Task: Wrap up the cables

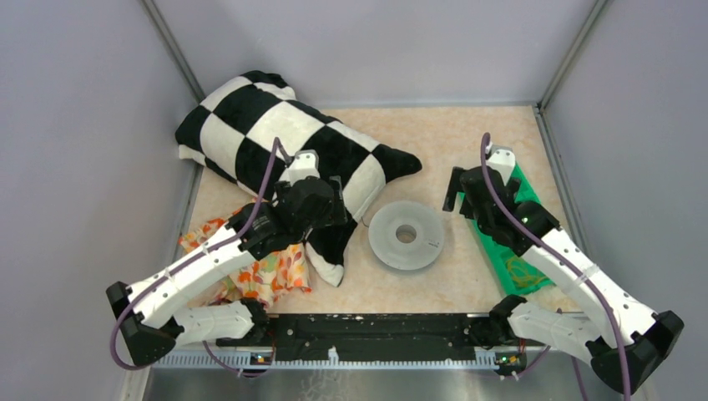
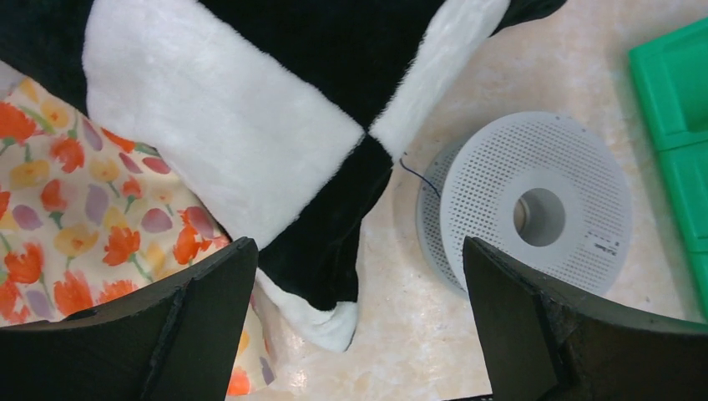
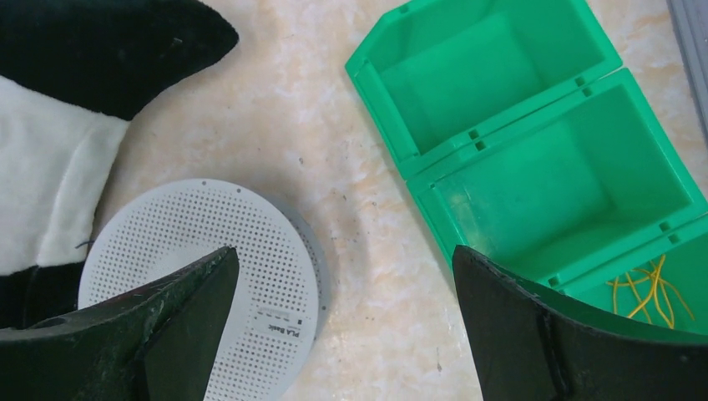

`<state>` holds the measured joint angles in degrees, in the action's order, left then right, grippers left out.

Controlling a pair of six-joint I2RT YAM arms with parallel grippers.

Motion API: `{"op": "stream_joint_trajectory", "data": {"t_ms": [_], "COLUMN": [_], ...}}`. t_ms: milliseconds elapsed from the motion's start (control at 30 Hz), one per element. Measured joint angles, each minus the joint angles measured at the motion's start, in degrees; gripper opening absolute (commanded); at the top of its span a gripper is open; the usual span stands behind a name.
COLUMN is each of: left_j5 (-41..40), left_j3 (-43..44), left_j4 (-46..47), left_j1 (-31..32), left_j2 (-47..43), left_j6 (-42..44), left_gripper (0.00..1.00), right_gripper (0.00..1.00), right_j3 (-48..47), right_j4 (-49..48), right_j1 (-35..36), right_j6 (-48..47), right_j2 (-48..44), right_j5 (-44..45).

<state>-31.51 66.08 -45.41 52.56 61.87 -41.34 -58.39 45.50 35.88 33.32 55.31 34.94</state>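
A grey perforated spool point(image 1: 407, 236) lies flat on the table between the two arms. A short piece of the thin dark cable point(image 2: 415, 173) runs from the pillow's edge to the spool point(image 2: 534, 213); the rest of the cable is hidden. My left gripper point(image 1: 321, 209) hovers over the pillow's lower corner, left of the spool, open and empty point(image 2: 357, 244). My right gripper point(image 1: 461, 194) hangs to the right of the spool point(image 3: 200, 284), between it and the green tray, open with the spool's edge and bare table showing between its fingers point(image 3: 344, 251).
A black-and-white checked pillow point(image 1: 284, 142) fills the back left, partly over a floral cloth point(image 1: 267, 271). A green compartment tray point(image 3: 518, 142) lies at the right, with yellow rubber bands point(image 3: 647, 288) in its near cell. Grey walls enclose the table.
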Motion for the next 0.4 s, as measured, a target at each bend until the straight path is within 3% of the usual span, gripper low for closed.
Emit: {"op": "stream_joint_trajectory", "data": {"t_ms": [400], "left_j5": [-0.6], "left_j3": [-1.1], "left_j4": [0.2], "left_j1": [0.0], "left_j2": [2.5], "left_j6": [-0.1], "left_gripper": [0.98], "right_gripper": [0.99], "right_j3": [0.6], "right_j4": [0.2], "right_j1": [0.0], "right_j6": [-0.7], "right_j2": [3.2], "right_j5": [-0.2]}}
